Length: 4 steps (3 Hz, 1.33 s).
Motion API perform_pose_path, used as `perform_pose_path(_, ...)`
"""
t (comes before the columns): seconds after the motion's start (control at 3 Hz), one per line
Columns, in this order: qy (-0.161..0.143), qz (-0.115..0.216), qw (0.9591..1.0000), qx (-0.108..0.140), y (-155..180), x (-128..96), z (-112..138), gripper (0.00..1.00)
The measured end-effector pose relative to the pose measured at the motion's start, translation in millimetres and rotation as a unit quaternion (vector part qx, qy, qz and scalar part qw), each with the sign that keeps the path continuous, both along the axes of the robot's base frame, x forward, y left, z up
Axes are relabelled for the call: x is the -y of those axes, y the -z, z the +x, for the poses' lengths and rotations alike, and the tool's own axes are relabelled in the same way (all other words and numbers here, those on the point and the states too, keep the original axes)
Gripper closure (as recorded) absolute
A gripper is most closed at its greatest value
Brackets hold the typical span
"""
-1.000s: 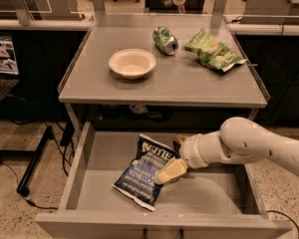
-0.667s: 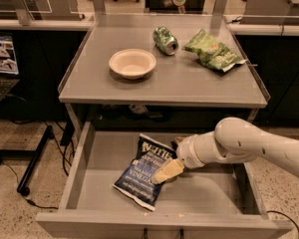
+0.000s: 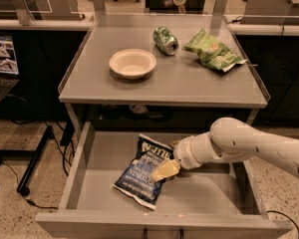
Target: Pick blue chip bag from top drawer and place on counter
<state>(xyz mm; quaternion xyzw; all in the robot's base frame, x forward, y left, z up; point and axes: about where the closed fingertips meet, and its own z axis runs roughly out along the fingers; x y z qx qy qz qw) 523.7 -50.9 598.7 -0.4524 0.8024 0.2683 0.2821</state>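
Gripper down in the top drawer, at the right edge of the blue chip bag; I can't tell its grip. Bag lies on drawer floor. Counter above carries bowl, can, green chip bag.

Pale gripper at blue chip bag

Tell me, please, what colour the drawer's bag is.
Bag: dark navy, white lettering, camera view; gripper at its edge.

Pincer in top drawer — low walls around.
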Motion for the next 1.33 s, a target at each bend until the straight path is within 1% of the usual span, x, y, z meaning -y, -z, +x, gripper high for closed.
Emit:
perform_pose_path(1.0,0.0,0.0,1.0,0.0,0.0,-0.1,0.0,0.88)
perform_pose_path(1.33,0.0,0.0,1.0,0.0,0.0,-0.1,0.0,1.0)
